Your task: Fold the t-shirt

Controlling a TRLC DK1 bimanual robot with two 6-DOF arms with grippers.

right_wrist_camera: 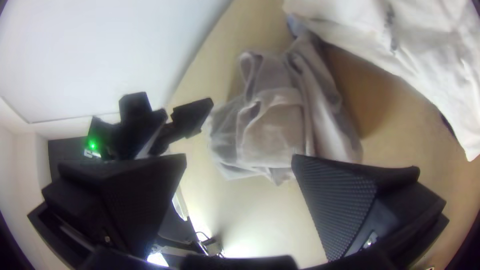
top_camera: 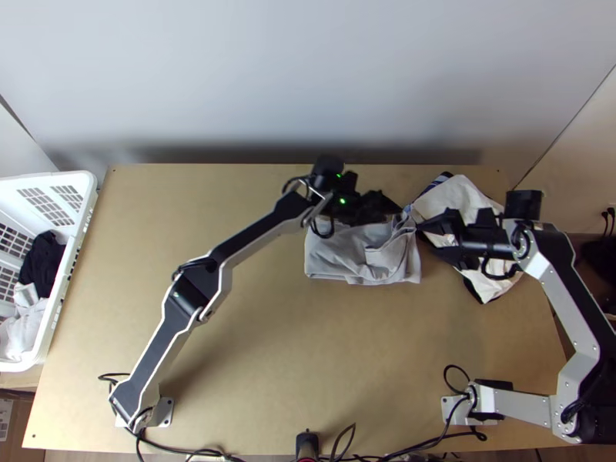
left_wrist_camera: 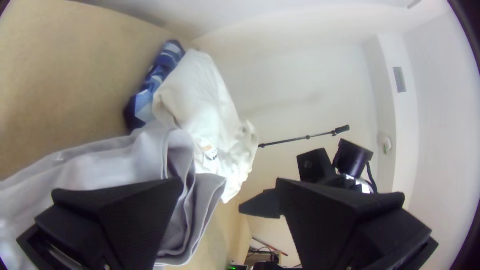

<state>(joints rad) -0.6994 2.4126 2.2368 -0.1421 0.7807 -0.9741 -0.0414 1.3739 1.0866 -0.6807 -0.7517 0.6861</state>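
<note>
A light grey t-shirt (top_camera: 346,256) lies bunched, partly folded over itself, right of the table's middle. Over its far edge is my left gripper (top_camera: 379,206); my right gripper (top_camera: 433,231) is beside its right end, pointing left. In the left wrist view the left gripper (left_wrist_camera: 228,186) is open, with the grey shirt (left_wrist_camera: 107,167) near one finger and nothing clearly held. The right wrist view has the right gripper (right_wrist_camera: 239,161) open, and the rumpled shirt (right_wrist_camera: 275,132) lies beyond its fingertips. Whether either gripper touches the cloth, I cannot tell.
A white garment (top_camera: 454,202) with dark and blue patterned cloth lies at the far right, partly under the right arm. At the left edge stands a white basket (top_camera: 48,339) holding dark and light clothes. The left arm crosses the table's middle. Cables run along the near edge.
</note>
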